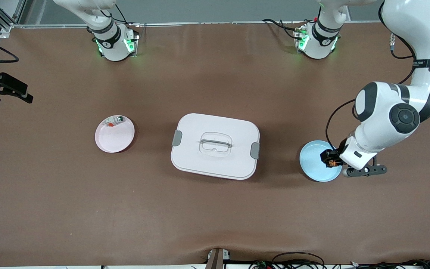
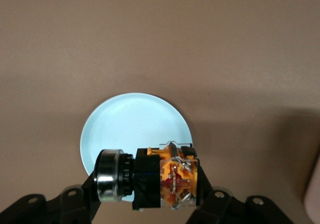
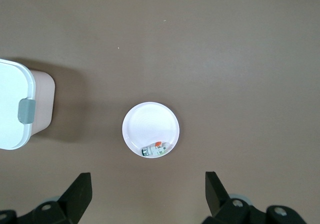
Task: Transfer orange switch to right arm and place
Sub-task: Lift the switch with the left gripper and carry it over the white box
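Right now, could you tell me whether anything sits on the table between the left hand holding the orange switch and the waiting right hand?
Yes. The white lidded box with grey latches sits mid-table between them. The left hand grips the small black-and-orange switch over the pale blue plate; the right hand waits open, high over the pink plate.

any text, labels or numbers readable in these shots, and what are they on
None can be read for certain.
Left arm: a black band with small pale lettering, too small to read.
Arm bases: a small round mark on each black ring, not legible.
Orange switch, held in the shut left hand over the blue plate: no lettering visible.
White lidded box, pink plate and the small part on it: no text visible.
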Motion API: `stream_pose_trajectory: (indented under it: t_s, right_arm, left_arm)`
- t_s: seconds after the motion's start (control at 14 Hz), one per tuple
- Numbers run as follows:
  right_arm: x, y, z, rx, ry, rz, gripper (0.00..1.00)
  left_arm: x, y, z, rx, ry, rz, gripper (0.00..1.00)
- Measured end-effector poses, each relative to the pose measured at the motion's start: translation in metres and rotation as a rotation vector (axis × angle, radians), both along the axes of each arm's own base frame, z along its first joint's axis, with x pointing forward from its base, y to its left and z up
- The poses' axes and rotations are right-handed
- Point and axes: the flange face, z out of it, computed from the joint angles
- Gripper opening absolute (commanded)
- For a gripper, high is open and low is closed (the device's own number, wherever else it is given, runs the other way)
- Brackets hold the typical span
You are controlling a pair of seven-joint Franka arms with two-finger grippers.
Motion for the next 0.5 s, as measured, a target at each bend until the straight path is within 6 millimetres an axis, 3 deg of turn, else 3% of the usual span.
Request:
stream_pose_trajectory:
  t_s: [0.5]
  right_arm:
    - [-0.001,-0.009,0.001,-0.023,-0.001,-0.004,1.00]
  left_arm:
    - [-0.014,-0.077,0.048,-0.037,0.051,0.152,0.00]
